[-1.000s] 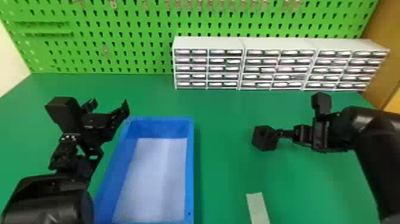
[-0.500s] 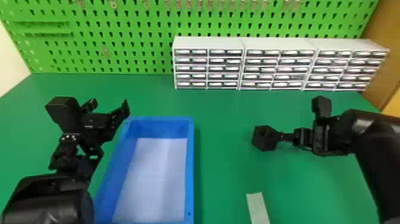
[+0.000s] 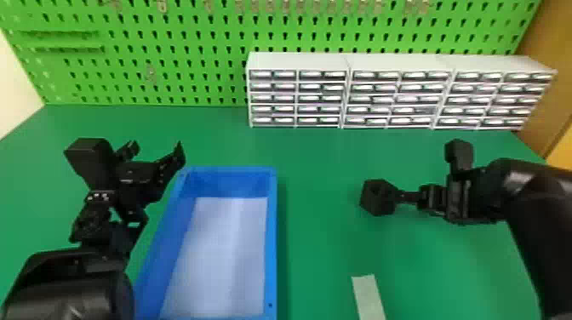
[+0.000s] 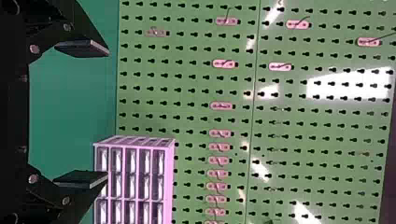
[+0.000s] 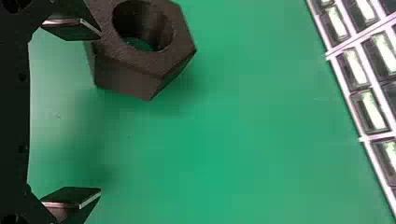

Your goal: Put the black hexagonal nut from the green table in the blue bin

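Right end effector [image 3: 406,196], spread wide, beside black hexagonal nut [image 3: 381,203]; left end effector [image 3: 156,150], wide, near blue bin [image 3: 272,238]. Drawer units [image 3: 298,98] behind, pale strip [image 3: 368,298] nearer on counter [image 3: 323,238].

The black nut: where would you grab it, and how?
Probably by two opposite flat outer sides of the black hexagonal nut, coming down from above with one finger of the right gripper on each: its hole appears to face up, and straight sides should suit flat fingers.
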